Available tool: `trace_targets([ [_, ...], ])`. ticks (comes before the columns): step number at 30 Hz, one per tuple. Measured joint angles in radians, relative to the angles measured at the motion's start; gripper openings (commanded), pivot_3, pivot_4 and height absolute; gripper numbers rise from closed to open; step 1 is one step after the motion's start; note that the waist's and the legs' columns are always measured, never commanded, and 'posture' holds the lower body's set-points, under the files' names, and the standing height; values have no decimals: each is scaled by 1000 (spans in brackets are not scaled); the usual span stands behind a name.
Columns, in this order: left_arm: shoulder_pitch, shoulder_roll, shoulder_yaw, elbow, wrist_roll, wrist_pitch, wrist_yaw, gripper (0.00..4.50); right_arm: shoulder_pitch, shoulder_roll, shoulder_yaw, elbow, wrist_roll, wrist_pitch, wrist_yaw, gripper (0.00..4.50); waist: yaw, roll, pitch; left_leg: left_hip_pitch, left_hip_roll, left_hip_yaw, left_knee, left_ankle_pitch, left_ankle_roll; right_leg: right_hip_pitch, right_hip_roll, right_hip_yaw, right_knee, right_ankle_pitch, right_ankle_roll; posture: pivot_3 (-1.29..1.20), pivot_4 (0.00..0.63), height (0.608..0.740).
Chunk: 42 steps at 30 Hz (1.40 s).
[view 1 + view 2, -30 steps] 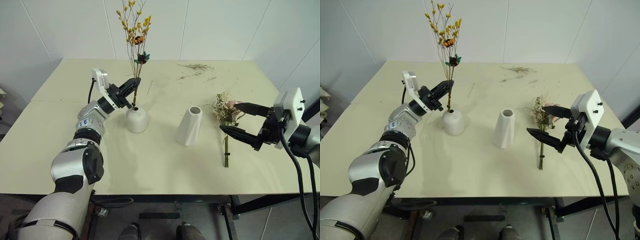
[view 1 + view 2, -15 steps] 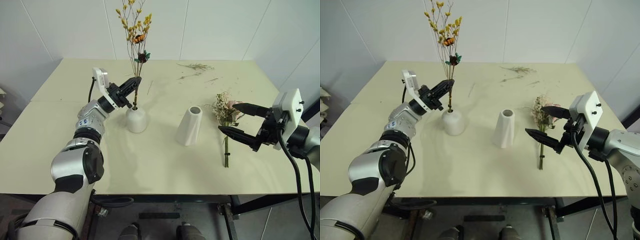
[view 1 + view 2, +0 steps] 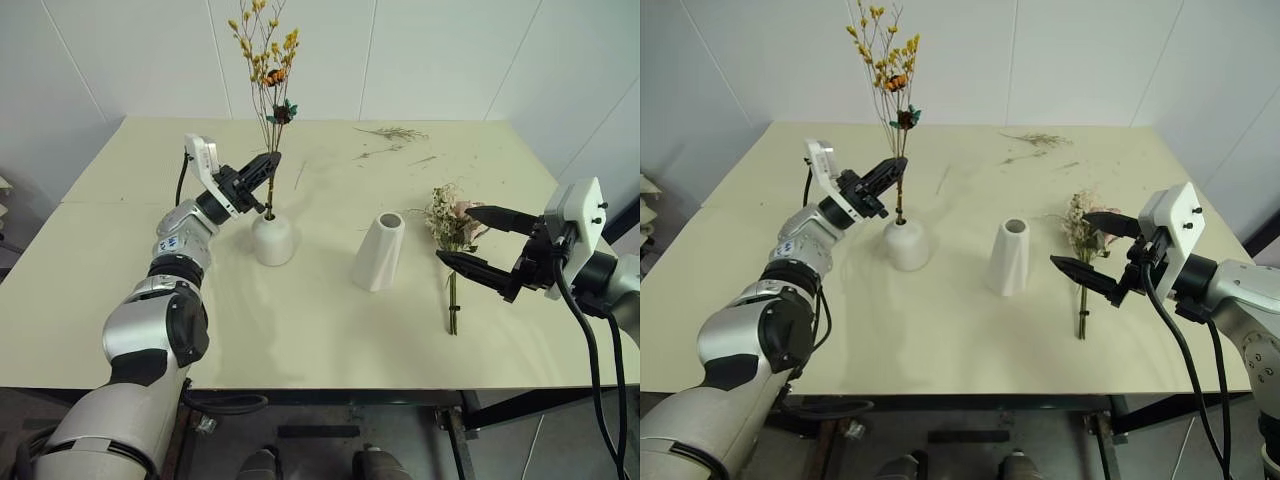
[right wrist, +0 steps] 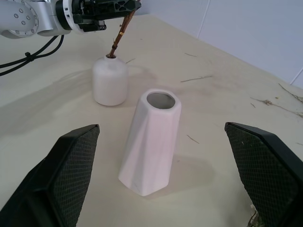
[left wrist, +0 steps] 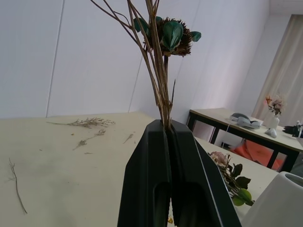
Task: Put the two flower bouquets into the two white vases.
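Note:
The sprig of yellow-orange blossoms [image 3: 267, 55] stands upright with its stem ends down in the neck of the short round white vase [image 3: 272, 239]. My left gripper [image 3: 270, 164] is shut on those stems [image 5: 163, 106] just above the vase mouth. The taller tapered white vase [image 3: 378, 252] stands empty in the middle of the table [image 3: 300, 330]; its open mouth [image 4: 161, 100] faces up. The fuller pale bunch with a pink rose [image 3: 450, 222] lies flat to the right of it. My right gripper [image 3: 478, 243] hovers open above that bunch's stems, holding nothing.
Loose dried twigs and scraps [image 3: 392, 133] lie scattered toward the table's far edge. White walls close in behind and on both sides. A second table with small objects [image 5: 246, 123] shows in the left wrist view.
The sprig has tilted slightly, its top swinging a little left. Both grippers stay where they were.

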<state>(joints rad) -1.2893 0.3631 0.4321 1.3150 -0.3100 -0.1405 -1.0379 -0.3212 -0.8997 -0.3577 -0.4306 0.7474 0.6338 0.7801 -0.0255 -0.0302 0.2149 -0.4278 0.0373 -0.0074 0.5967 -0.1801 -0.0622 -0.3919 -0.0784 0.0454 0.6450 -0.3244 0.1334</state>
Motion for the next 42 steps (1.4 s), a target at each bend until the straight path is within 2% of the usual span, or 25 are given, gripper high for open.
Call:
trace_targets([
  [22, 5, -11, -12, 9, 40, -3, 41, 26, 20, 0, -1, -12, 6, 1, -18, 4500, -1, 0, 0, 0, 0, 0, 0, 0, 0, 0, 0, 0, 0, 0, 0, 0, 150, 740],
  [42, 14, 10, -58, -4, 69, -26, -1, 26, 18, 0, -1, -9, 6, 0, -17, 4500, -2, 0, 0, 1, 0, 0, 0, 0, 0, 1, 0, 0, 1, 0, 0, 0, 150, 740],
])
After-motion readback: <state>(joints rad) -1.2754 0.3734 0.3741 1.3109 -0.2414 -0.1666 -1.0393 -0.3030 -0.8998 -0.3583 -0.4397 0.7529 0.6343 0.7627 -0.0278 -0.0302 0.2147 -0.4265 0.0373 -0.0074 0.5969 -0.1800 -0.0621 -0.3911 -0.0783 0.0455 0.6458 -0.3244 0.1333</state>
